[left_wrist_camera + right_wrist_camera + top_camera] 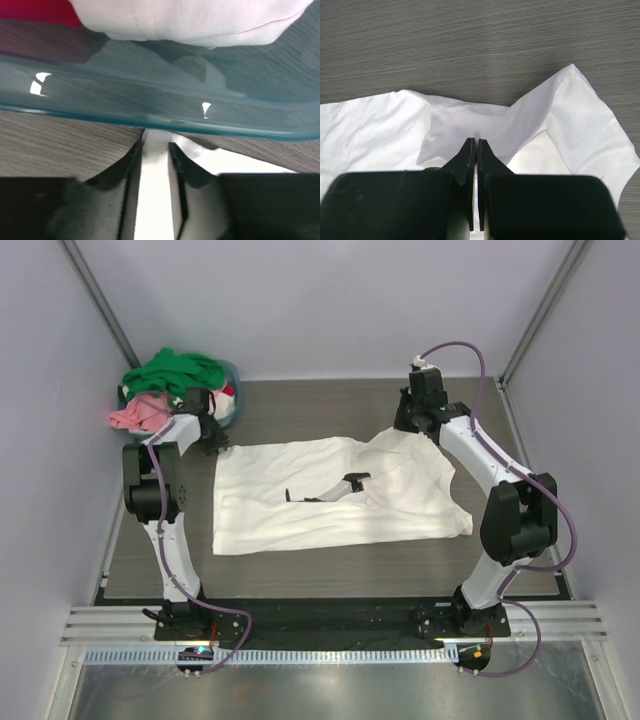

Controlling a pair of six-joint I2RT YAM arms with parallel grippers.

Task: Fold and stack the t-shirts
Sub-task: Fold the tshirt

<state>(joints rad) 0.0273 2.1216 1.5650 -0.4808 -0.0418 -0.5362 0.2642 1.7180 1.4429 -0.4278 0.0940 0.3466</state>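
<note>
A large white t-shirt [330, 510] lies spread on the table. My left gripper [212, 438] is low at its far left corner, right against the basket [235, 392]. In the left wrist view the gripper [155, 147] has a strip of white cloth [155, 190] between its jaws. My right gripper [412, 423] is at the far right corner. In the right wrist view it [476, 141] is shut on a pinch of the white shirt [380, 120], which rises in a fold towards it. Green [175, 372] and pink [135, 415] shirts are heaped in the basket.
The blue-grey basket rim [150, 95] fills the left wrist view just beyond the fingertips, with white [200, 20] and red [35, 10] cloth inside. Grey walls and frame posts close the table at the back and both sides.
</note>
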